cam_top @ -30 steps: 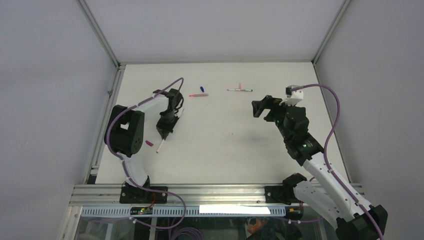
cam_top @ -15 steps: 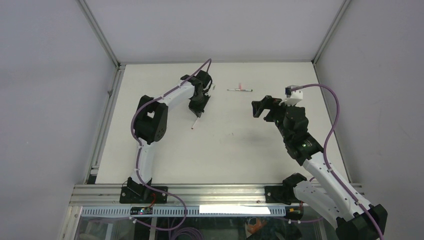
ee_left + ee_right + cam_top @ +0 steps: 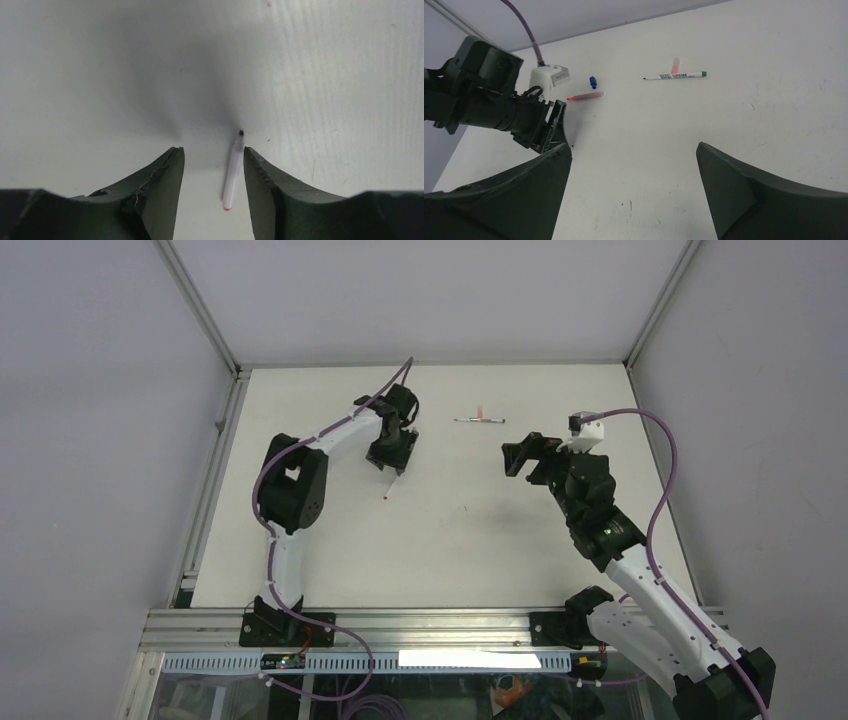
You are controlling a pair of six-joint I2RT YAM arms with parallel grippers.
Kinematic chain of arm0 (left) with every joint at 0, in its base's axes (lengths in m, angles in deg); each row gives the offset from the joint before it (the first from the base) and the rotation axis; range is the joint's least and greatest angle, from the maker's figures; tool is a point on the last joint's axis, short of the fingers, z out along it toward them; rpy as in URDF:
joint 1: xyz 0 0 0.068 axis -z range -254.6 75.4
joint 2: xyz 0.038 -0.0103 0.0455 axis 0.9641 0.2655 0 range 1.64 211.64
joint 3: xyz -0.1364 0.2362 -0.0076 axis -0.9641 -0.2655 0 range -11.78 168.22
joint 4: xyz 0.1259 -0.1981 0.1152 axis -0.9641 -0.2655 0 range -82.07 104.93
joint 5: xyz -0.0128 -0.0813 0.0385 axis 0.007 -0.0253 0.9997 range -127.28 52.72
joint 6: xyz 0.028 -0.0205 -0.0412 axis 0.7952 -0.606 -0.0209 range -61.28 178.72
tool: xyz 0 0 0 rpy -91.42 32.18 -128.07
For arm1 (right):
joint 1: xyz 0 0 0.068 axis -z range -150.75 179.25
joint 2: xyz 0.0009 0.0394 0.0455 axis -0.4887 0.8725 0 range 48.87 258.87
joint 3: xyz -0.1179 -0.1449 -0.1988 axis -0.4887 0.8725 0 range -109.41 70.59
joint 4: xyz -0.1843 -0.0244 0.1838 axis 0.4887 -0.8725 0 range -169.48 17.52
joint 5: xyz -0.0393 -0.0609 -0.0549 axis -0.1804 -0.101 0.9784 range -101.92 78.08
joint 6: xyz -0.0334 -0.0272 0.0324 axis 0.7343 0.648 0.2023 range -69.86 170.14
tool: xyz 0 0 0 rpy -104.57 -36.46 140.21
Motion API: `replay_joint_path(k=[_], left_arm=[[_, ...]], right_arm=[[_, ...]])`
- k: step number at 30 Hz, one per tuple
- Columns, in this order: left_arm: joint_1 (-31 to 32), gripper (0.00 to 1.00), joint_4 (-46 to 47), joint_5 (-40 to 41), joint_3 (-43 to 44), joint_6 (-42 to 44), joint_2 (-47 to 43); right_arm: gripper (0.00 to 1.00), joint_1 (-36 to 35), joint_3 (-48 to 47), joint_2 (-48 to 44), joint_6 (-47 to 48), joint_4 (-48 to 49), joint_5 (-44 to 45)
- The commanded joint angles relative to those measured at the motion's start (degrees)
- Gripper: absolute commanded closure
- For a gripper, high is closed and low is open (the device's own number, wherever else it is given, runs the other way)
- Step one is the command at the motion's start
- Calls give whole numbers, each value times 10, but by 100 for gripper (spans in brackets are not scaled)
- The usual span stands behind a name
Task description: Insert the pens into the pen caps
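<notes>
My left gripper [image 3: 392,458] [image 3: 212,150] points down at the table with its jaws open. A thin white pen [image 3: 232,172] [image 3: 388,486] with a red end and a dark tip sits loose between them, close against the right finger [image 3: 262,180]. Behind that gripper lie a blue pen cap [image 3: 593,82] and a pink pen [image 3: 585,96]; the left arm hides both in the top view. Further right lies a white pen [image 3: 479,420] [image 3: 675,76] with a green end, a pink pen cap [image 3: 480,410] [image 3: 674,65] beside it. My right gripper [image 3: 514,456] [image 3: 633,147] hovers open and holds nothing.
The white table [image 3: 480,540] is framed by a metal rail [image 3: 215,470] on the left and grey walls behind and at both sides. The left arm's elbow [image 3: 290,490] stands over the left part of the table.
The left arm carried the white pen from the table's left side to the far middle, then opened its jaws off the pen. The right arm has stayed still.
</notes>
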Motion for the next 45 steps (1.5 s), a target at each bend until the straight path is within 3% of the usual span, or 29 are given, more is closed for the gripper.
replay_joint_path(k=[1, 3, 6, 11, 15, 19, 23, 30, 37, 41, 45], left_arm=[[8, 44, 72, 126, -74, -72, -152], [3, 26, 76, 227, -131, -169, -220], [-32, 3, 83, 220, -245, -315, -330], [-116, 1, 91, 175, -420, -472, -519], [-154, 14, 66, 185, -515, -533, -615], [-179, 30, 41, 195, -566, -569, -643], [-199, 28, 32, 202, -594, -603, -650], [-253, 26, 63, 168, -613, -590, -598], [-287, 48, 124, 129, -612, -564, -528], [-291, 53, 134, 124, -610, -559, -504], [-297, 52, 143, 125, -609, -552, -484]], right_arm=[[1, -4, 5, -11, 13, 23, 11], [0, -6, 6, -11, 12, 23, 14], [0, -12, 11, -8, 13, 51, 20], [1, -29, 17, -6, 19, 64, 34], [1, -42, 20, -6, 22, 72, 40], [0, -45, 21, -8, 23, 72, 41], [1, -46, 18, -9, 23, 65, 37], [0, -45, 17, -11, 25, 63, 33], [0, -45, 18, -11, 32, 64, 30], [0, -45, 19, -9, 35, 66, 31], [1, -45, 19, -7, 36, 68, 32]])
